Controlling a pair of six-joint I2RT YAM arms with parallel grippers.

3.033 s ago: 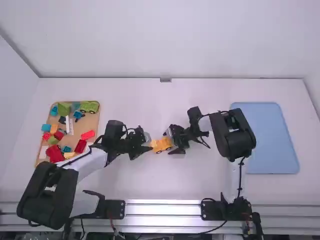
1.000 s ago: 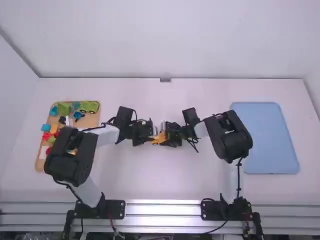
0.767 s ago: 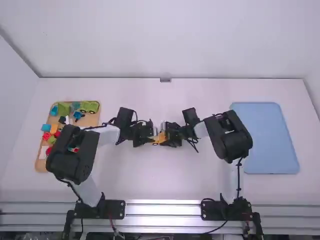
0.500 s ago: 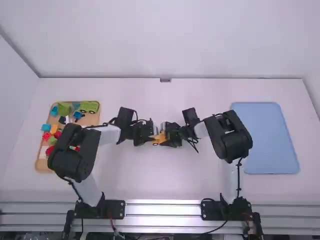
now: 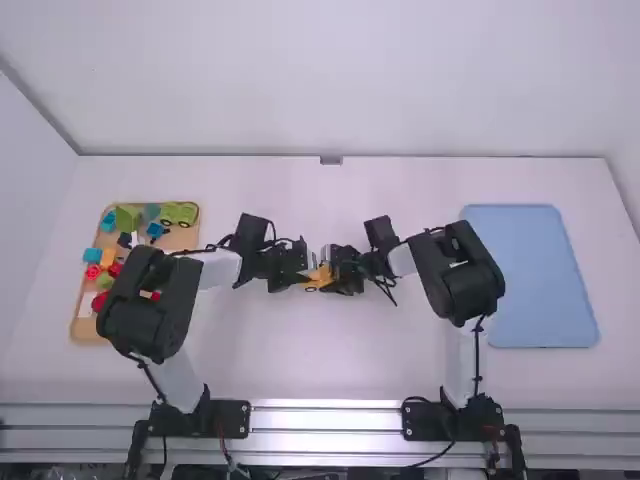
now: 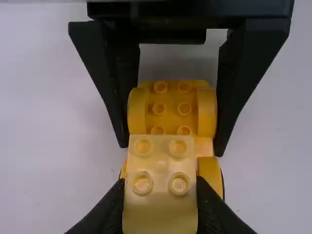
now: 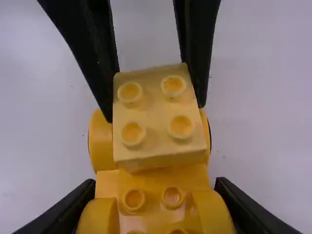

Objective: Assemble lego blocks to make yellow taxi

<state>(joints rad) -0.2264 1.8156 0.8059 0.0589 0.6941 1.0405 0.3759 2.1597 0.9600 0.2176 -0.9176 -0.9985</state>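
My left gripper: pinching 1 pale-yellow studded plastic block | right gripper: clasping 1 orange-yellow wheeled plastic chassis | likely light, stiff; I'd grip flat sides

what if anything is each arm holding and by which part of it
The left end effector holds the pale yellow two-by-two block by its opposite sides; the right end effector grips the yellow car base by its rounded fenders.
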